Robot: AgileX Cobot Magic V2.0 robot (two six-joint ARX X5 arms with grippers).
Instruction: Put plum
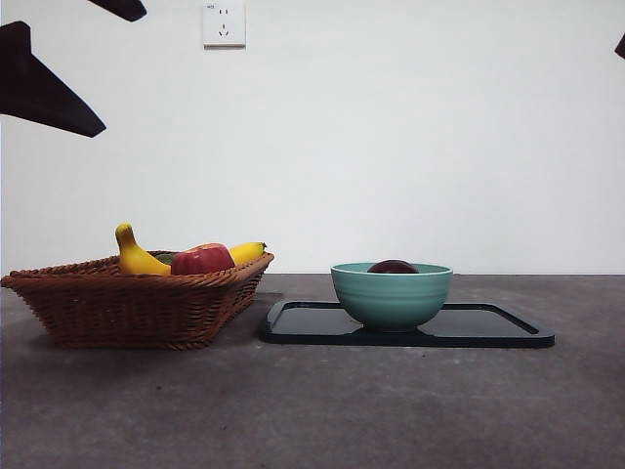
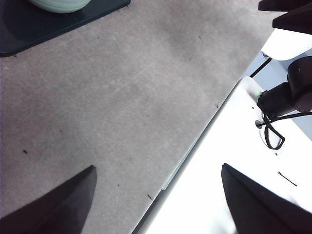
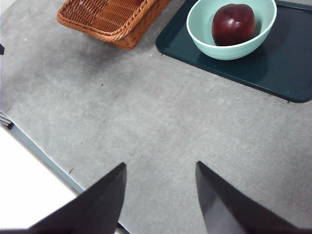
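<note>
From the front, the plum (image 1: 393, 266) was mostly hidden: only its dark, rounded top showed above the rim of the teal bowl (image 1: 391, 296). The right wrist view showed it whole, a glossy maroon fruit lying inside the bowl. The bowl stood near the middle of a dark tray (image 1: 498, 328), whose right end was cut off in the right wrist view. The left wrist view caught only a sliver of the bowl and a corner of the tray.

To the left of the tray, just beside it, sat a wicker basket (image 1: 137, 303). Over its rim rose a banana (image 1: 137, 256), a red apple (image 1: 202, 260) and a second yellow tip; whatever lay deeper in the basket could not be made out. A wall socket (image 1: 224, 23) hung above.

The left gripper (image 2: 158, 204) hovered over the table edge (image 2: 195, 146), its jaws spread wide with nothing between them. The right gripper (image 3: 161, 195) hung above bare grey table (image 3: 170, 122), well apart from the bowl, its jaws likewise parted and holding nothing. In the front view the arms appeared only as black shapes at the top corners.
</note>
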